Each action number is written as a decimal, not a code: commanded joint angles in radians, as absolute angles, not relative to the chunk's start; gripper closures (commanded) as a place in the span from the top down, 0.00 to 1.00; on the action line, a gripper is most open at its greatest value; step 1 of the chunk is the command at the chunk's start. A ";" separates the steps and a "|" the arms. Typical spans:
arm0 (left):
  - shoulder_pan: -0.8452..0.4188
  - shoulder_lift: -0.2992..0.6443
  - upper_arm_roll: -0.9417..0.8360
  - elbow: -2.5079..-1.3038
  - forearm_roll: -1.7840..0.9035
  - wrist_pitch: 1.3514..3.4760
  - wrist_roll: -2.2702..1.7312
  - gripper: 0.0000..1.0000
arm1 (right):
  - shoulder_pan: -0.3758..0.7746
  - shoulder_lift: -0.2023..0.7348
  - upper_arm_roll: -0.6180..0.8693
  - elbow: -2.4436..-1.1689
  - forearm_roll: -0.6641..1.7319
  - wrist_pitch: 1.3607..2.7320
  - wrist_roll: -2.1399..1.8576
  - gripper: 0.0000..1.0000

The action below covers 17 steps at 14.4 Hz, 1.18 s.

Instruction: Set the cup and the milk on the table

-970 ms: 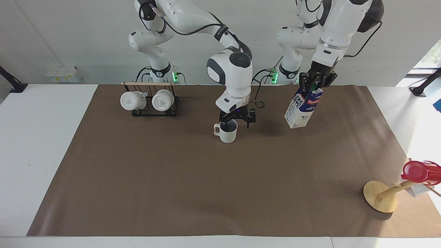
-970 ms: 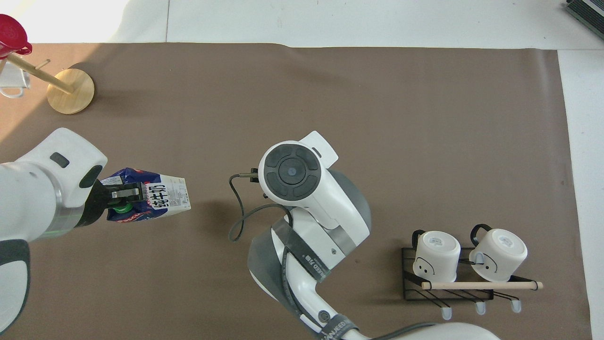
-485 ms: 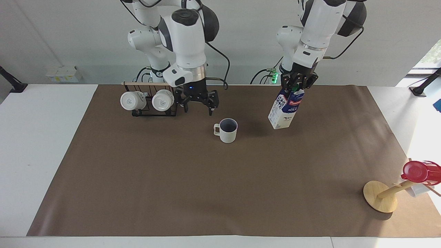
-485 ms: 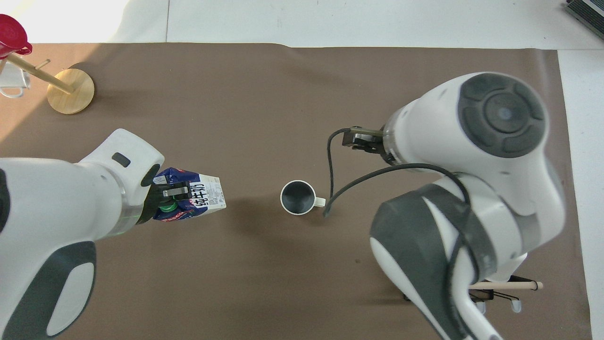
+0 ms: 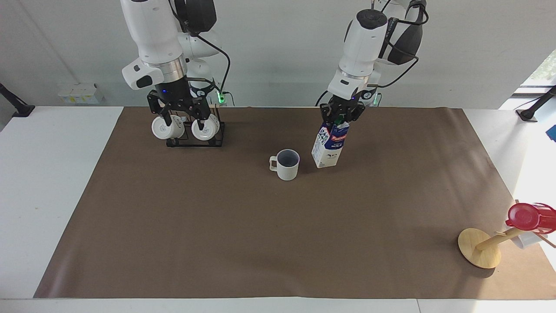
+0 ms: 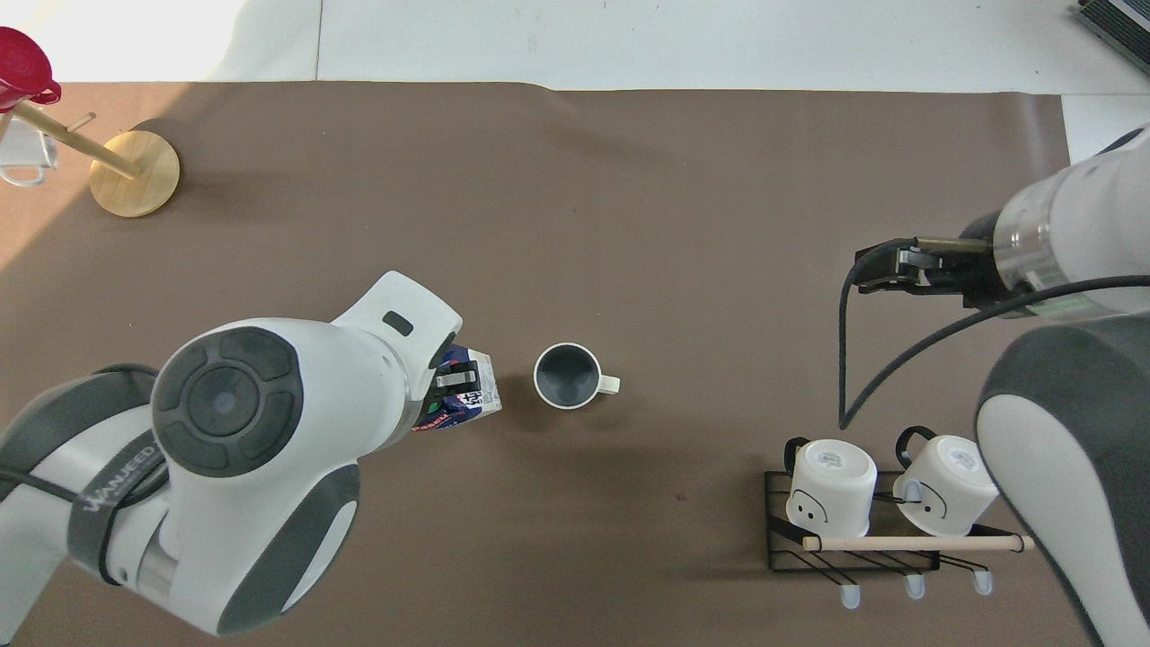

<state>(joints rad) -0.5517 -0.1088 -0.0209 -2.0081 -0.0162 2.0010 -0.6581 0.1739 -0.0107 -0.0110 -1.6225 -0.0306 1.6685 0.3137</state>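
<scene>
The cream ribbed cup point(image 5: 286, 167) point(image 6: 568, 376) stands upright by itself on the brown mat of the table point(image 5: 217, 226) point(image 6: 683, 207), near the middle. The milk point(image 5: 329, 145) point(image 6: 469, 406) hangs slightly tilted right beside the cup, toward the left arm's end. My left gripper point(image 5: 343, 114) point(image 6: 456, 381) is shut on its top by the green cap. The carton's base is at the mat or just above it; I cannot tell if it touches. My right gripper point(image 5: 182, 121) point(image 6: 885, 270) is open and holds nothing, up high beside the mug rack.
A black wire rack point(image 5: 194, 138) point(image 6: 853, 539) with two white mugs stands near the robots at the right arm's end. A wooden mug tree point(image 5: 480, 248) point(image 6: 135, 171) carrying a red cup point(image 5: 523, 216) stands far from the robots at the left arm's end.
My right gripper left the cup standing on the mat, rose and swung over to the mug rack. My left gripper carried the milk lower and sideways until it is beside the cup.
</scene>
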 commanded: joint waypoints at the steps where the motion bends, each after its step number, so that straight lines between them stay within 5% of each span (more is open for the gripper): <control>1: -0.581 -0.081 -0.005 -1.994 0.012 2.022 -0.681 0.43 | 0.149 -0.040 -0.037 -1.649 -0.020 1.634 0.220 1.00; 17: -0.581 -0.017 -0.005 -2.019 0.073 2.088 -0.701 0.43 | 0.149 -0.046 -0.080 -1.597 -0.020 1.545 0.156 1.00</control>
<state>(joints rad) -0.5637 -0.0156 -0.0169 -2.0098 0.0287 2.0671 -0.6842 0.1544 -0.0371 -0.0719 -1.6009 -0.0304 1.5629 0.1911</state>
